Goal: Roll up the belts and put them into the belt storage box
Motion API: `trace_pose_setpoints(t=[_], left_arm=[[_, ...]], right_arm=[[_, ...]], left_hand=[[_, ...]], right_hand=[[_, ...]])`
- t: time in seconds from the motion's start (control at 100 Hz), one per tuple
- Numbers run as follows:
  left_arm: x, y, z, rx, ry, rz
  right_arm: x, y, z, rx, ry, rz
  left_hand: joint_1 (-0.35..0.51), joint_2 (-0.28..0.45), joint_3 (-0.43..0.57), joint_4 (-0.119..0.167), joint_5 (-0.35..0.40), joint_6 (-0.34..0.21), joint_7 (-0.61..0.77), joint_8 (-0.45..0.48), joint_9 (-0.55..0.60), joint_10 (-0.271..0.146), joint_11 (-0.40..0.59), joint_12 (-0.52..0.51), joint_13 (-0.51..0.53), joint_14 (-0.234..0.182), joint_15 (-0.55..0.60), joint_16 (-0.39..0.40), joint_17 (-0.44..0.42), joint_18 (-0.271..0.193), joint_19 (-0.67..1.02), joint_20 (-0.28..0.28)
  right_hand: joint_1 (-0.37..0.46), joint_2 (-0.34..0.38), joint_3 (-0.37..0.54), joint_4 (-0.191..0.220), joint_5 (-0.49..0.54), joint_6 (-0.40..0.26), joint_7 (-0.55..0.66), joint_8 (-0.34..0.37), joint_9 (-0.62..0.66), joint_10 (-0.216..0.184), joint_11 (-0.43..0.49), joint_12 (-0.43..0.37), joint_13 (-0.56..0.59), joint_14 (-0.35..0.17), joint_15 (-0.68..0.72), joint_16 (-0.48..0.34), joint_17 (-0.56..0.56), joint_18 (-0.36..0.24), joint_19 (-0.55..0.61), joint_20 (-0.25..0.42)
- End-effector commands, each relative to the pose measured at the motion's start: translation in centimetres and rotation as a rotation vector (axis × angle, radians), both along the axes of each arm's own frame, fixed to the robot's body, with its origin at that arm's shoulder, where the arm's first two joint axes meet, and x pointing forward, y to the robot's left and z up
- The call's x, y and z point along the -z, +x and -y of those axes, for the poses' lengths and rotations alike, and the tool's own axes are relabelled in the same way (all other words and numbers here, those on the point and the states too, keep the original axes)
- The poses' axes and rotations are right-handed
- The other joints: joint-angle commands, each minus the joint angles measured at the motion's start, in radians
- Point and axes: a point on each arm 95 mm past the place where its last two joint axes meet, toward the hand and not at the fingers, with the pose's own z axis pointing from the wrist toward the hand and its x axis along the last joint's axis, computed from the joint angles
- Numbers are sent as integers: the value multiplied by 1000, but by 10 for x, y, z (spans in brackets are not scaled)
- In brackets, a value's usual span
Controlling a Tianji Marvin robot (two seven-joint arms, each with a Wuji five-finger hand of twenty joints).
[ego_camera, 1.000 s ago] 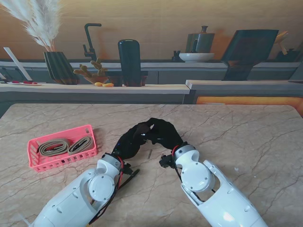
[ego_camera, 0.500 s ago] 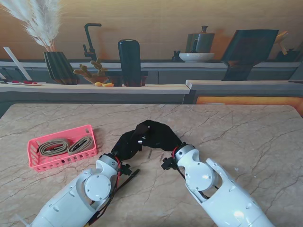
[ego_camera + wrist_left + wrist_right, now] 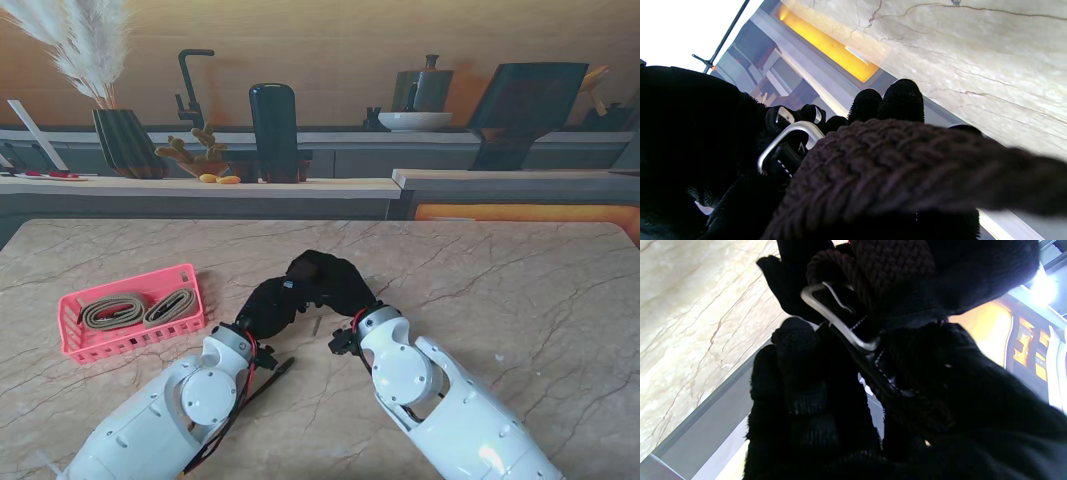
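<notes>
Both hands meet above the tabletop (image 3: 520,290), right of the pink belt storage box (image 3: 132,310). Left hand (image 3: 272,305) and right hand (image 3: 335,285) each grasp the dark braided belt (image 3: 893,166). Risk, my judgement: the coil springs loose if either grip slackens near the buckle (image 3: 836,323).

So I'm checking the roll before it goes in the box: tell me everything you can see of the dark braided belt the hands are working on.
The braided belt is dark brown, woven from thick cord-like strands, and looks like soft textile. A silver metal buckle with a thin prong sits at one end, beside a stitched dark tab. The belt is held between the gloved left hand and right hand near the table's middle, right of the pink box. Both gloves cover most of it, so how tightly it is rolled cannot be judged.
</notes>
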Motion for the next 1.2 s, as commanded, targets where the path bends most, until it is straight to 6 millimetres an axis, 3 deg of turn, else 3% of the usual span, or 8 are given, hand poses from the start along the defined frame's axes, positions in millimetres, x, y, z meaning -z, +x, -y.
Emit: trace_pose_setpoints(t=[0.0,0.13,0.25,0.41,0.73,0.88,1.11,1.19], left_arm=[[-2,-4,13,35,-7,0],[-1,-3,11,58,7,10],[0,-3,9,90,17,14],[0,-3,7,112,14,8],[-1,-1,5,102,5,15],[-1,0,4,95,6,38],[-1,0,6,122,-16,13],[0,0,7,128,-14,10]], right_arm=[[-7,-7,-18,-52,19,16],[-11,-8,-12,-25,14,38],[-18,-8,-3,45,55,39],[-29,-7,12,122,71,82],[-49,-2,36,187,46,173],[-62,4,48,179,49,195],[-76,11,54,138,54,187],[-78,13,52,124,60,174]], left_hand=[[99,296,25,-36,60,-107,27,-8,20,-8,32,-2,4,-4,19,-11,-3,25,72,-13],[-118,296,108,-16,-22,-113,-109,20,-125,-35,-71,-20,-150,12,-81,5,-188,3,-21,19],[-332,296,145,-1,-221,-112,-413,-34,-447,-39,-315,-130,-467,50,-360,8,-526,7,-315,79],[-472,296,152,-10,-341,-159,-585,-109,-696,-29,-488,-223,-712,41,-612,-65,-786,29,-601,58],[-403,296,152,-20,-314,-147,-568,-105,-678,-30,-476,-221,-711,21,-635,-66,-795,13,-658,78],[-264,296,139,-17,-221,-141,-418,-18,-505,-66,-360,-157,-596,-17,-557,-28,-731,-14,-607,102],[-198,296,157,-23,-7,-204,-180,92,-183,-107,-187,-80,-300,-46,-334,59,-566,-59,-465,120],[-199,296,167,-35,-1,-203,-160,84,-169,-100,-180,-84,-275,-44,-297,60,-532,-64,-419,111]], right_hand=[[149,90,51,6,126,-125,150,14,28,-120,-76,-47,36,-103,8,3,10,-57,49,-8],[170,108,46,2,127,-199,156,97,19,-143,-97,-39,35,-115,-18,-6,8,-65,46,-14],[176,122,36,3,114,-223,159,130,5,-161,-99,-33,23,-124,-25,-7,2,-78,44,-16],[174,132,26,4,104,-234,156,147,-2,-173,-98,-29,18,-135,-26,-8,-3,-86,43,-18],[178,130,24,7,105,-228,153,150,0,-163,-97,-29,15,-142,-23,-7,-15,-91,37,-20],[156,97,52,3,130,-239,144,126,-19,-156,-106,-30,-3,-150,-25,-4,-24,-87,27,-21],[126,69,95,-9,148,-248,142,93,-80,-157,-58,12,-48,-168,18,29,-36,-99,9,-21],[125,70,97,-10,147,-241,141,89,-78,-159,-57,11,-48,-168,20,30,-36,-100,8,-20]])
